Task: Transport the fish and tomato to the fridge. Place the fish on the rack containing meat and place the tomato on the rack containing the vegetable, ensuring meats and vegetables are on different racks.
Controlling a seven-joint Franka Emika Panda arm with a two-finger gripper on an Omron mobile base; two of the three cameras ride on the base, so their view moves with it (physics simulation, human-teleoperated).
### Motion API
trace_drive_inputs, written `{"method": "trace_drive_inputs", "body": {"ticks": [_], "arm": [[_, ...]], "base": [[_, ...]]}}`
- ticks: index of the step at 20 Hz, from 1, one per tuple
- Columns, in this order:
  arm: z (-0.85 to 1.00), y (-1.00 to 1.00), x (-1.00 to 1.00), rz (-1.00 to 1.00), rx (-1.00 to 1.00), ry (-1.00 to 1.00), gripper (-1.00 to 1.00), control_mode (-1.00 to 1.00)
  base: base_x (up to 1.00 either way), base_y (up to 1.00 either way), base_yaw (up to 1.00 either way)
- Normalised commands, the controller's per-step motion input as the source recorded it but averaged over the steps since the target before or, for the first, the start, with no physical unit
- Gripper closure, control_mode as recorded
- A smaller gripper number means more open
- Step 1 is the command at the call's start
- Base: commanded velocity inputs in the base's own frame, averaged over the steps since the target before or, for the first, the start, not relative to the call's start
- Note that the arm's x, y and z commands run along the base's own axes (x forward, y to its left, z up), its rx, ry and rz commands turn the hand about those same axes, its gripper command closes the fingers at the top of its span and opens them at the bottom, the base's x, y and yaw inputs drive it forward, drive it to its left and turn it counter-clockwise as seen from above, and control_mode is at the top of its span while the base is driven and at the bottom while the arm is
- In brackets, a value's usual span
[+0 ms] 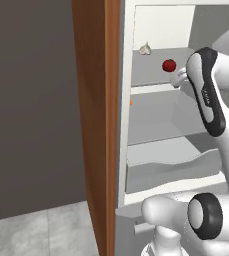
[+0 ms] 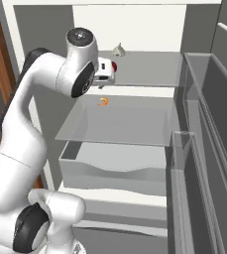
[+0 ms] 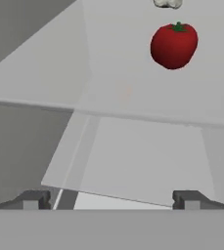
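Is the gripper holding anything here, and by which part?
Nothing. The gripper is open and empty; the round glossy red tomato sits apart from it on the top pale grey shelf.

Base joint: I see the arm's white shoulder housing with its dark joint ring low in both base views, at lower right in the left one and lower left in the right one.
Arm pose: from there I have the arm rising, bending at a dark elbow joint, and extending forward and away from the base.
Wrist: I read the white wrist section as roughly level, directed toward the far side.
Gripper: I see the two dark fingertips set far apart at the bottom of the hand view, nothing between them.
Gripper state: I confirm the jaws stand wide and hold nothing.
Contact: I see the fingertips touching no object.
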Motion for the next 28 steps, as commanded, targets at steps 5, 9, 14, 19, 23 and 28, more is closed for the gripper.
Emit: {"method": "trace_drive_inputs", "body": {"ticks": [5, 9, 14, 19, 23, 28], "arm": [[0.01, 0.24, -1.00, -0.04, 0.00, 0.10, -1.00, -1.00], [0.04, 0.11, -1.00, -0.09, 0.00, 0.13, -1.00, -1.00], [-0.03, 0.03, -0.95, -0.11, -0.02, 0.03, -1.00, -1.00], [-0.20, 0.08, -0.34, -0.06, 0.00, 0.03, -1.00, -1.00], [-0.29, 0.11, -0.17, 0.00, 0.00, 0.07, -1.00, -1.00], [0.00, 0.19, -0.41, 0.00, 0.00, 0.01, -1.00, -1.00]], "base": [[0.00, 0.00, 0.00], [0.00, 0.00, 0.00], [0.00, 0.00, 0.00], [0.00, 0.00, 0.00], [0.00, 0.00, 0.00], [0.00, 0.00, 0.00]]}}
